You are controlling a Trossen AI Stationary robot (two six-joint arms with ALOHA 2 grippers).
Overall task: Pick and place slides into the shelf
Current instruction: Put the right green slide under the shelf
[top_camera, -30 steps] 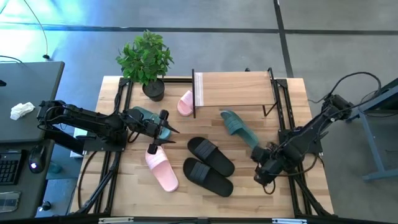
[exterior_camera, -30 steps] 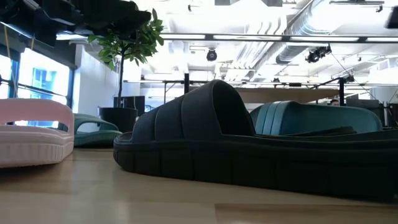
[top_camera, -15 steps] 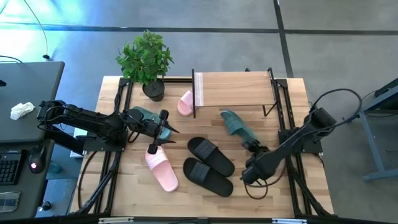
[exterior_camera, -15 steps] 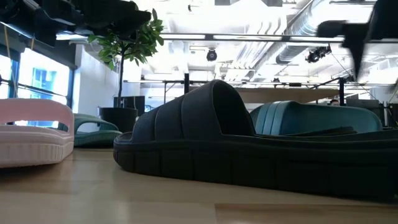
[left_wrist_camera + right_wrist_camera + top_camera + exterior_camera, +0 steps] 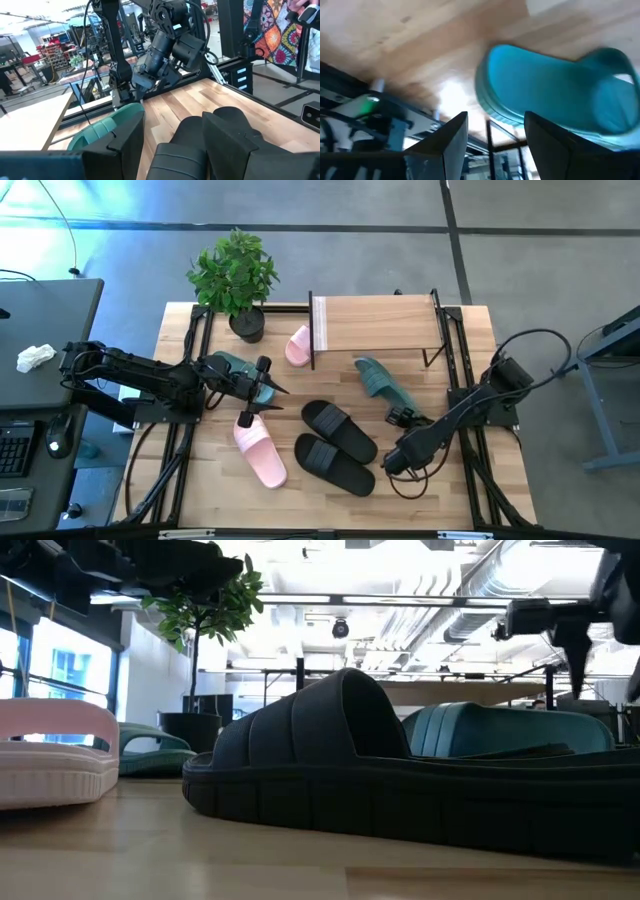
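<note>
A teal slide [image 5: 380, 382] lies on the table in front of the shelf [image 5: 375, 323]. My right gripper [image 5: 401, 417] [image 5: 495, 120] is open and tipped down just short of that slide's near end [image 5: 545, 95], touching nothing. My left gripper [image 5: 272, 388] [image 5: 175, 125] hovers level and open over the table's left half. A second teal slide [image 5: 228, 365] rests on the table under its arm. Two black slides [image 5: 338, 430] [image 5: 333, 463] lie mid-table. One pink slide [image 5: 260, 452] lies near the front, another [image 5: 298, 345] at the shelf's left end.
A potted plant [image 5: 235, 280] stands at the far left corner. Black frame rails [image 5: 455, 370] run along both sides of the table. Bare wood shows between the black slides and the right rail.
My right arm has swung toward the shelf and sunk. Its wrist has rolled, and the gripper has come down beside the near end of the teal slide in front of the shelf. No slide has moved.
</note>
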